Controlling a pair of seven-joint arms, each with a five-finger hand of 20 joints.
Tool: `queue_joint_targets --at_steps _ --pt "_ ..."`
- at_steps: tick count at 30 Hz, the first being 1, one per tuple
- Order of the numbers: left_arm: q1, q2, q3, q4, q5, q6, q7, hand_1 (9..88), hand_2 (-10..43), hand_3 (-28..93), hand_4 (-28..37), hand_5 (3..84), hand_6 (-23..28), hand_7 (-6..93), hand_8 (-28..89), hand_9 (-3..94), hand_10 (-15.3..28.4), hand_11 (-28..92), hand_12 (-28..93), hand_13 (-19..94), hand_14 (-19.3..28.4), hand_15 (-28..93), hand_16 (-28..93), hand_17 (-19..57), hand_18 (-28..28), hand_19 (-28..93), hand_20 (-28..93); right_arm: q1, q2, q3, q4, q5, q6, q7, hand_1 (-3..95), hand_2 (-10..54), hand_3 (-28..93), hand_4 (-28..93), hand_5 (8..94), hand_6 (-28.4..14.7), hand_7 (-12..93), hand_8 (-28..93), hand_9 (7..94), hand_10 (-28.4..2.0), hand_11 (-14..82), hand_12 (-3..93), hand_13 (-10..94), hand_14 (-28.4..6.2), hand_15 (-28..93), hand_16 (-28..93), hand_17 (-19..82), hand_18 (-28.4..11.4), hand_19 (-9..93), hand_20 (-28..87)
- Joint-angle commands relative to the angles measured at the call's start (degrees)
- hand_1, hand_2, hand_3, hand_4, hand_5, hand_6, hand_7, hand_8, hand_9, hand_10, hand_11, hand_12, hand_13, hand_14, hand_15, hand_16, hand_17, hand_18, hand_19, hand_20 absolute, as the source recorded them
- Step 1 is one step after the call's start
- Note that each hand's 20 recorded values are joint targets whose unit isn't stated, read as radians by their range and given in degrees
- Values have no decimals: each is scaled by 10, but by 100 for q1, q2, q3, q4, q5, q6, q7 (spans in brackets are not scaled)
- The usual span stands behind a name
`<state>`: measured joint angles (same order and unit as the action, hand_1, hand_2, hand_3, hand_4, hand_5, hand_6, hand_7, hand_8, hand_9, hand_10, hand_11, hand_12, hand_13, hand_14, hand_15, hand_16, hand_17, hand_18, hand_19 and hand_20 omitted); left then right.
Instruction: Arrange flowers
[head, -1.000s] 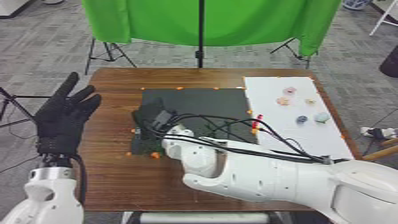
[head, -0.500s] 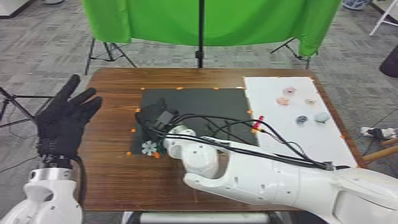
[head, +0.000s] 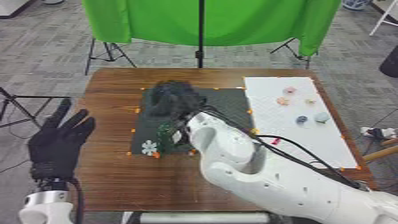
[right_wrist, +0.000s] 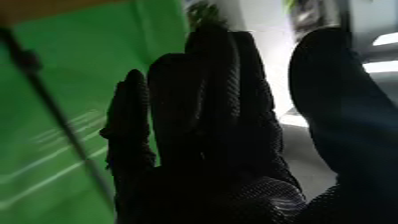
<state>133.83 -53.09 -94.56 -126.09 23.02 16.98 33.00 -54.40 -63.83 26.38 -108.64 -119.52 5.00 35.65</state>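
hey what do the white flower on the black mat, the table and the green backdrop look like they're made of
White flower: perhaps felt, foam or paper, looking flat and matte with cut-out petals. Table: wood or wood-look laminate, smooth, brown with streaky grain. Green backdrop: probably fabric, matte, hanging in soft folds.

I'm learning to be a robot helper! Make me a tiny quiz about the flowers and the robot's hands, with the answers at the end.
1. True or false: the pale flower lies on the dark mat.
2. Which is over the mat? A) the left hand B) the right hand
3. Fill in: the pink flower lies on the ____ sheet.

Key: 1 true; 2 B; 3 white
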Motion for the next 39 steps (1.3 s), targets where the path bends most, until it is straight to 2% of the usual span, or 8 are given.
queue_joint_targets --at_steps 1,6,10,14,19,21,26,39 --pt "339 -227 69 106 232 92 -65 199 69 818 -282 352 68 79 -83 361 200 238 112 237 284 597 -103 -80 284 580 71 -923 1481 1460 -695 328 261 441 371 -95 783 -283 616 -7 158 -125 669 -136 442 181 590 -109 751 183 194 -232 786 422" --pt "340 -201 184 118 291 55 -42 196 68 818 -282 354 67 79 -82 362 198 238 112 235 284 596 -102 -80 284 576 83 -1841 2314 2424 -822 464 353 636 366 -95 785 -283 600 -8 161 -124 637 -145 390 165 563 -122 735 162 181 -229 767 411" --pt "175 -292 259 145 762 116 -363 195 68 818 -283 354 66 78 -82 362 199 236 112 234 284 595 -101 -81 284 572 90 -2644 2788 3302 -802 797 359 580 365 -95 789 -283 584 -5 167 -127 612 -147 347 157 544 -127 724 149 173 -226 757 403" --pt "-10 -304 406 178 797 58 -402 195 68 817 -283 353 66 79 -82 360 197 235 112 230 284 593 -102 -82 284 568 96 -2984 3075 3555 -661 382 458 861 362 -95 794 -283 569 -4 174 -131 590 -152 320 153 526 -131 719 140 168 -225 752 399" --pt "-215 -457 482 229 1004 -129 -670 195 69 816 -283 352 65 79 -81 358 198 235 113 228 284 593 -101 -83 284 565 102 -3385 3253 3987 -543 114 239 1246 357 -95 797 -283 563 -1 178 -134 584 -154 302 154 521 -132 720 134 169 -226 753 398" --pt "-172 -429 484 206 953 -73 -606 195 69 816 -283 352 66 79 -81 358 199 234 112 228 284 593 -101 -83 284 563 104 -3298 3292 3833 -368 -13 177 1241 357 -95 796 -283 560 1 179 -135 582 -156 297 154 519 -133 721 132 168 -227 754 399" --pt "-157 -544 410 209 989 -67 -727 194 69 816 -283 350 66 79 -81 357 200 234 113 228 284 592 -101 -85 284 560 107 -2871 3442 3195 1 -172 -245 1060 356 -95 800 -283 546 6 181 -136 572 -155 296 158 507 -132 727 131 165 -227 754 399" --pt "-191 -515 432 209 974 -71 -660 198 71 814 -283 350 67 80 -82 357 201 234 113 227 284 594 -101 -85 284 556 118 -1703 3348 1681 796 -361 61 1305 371 -95 804 -282 544 34 207 -147 579 -143 325 160 525 -121 733 122 169 -226 751 402"
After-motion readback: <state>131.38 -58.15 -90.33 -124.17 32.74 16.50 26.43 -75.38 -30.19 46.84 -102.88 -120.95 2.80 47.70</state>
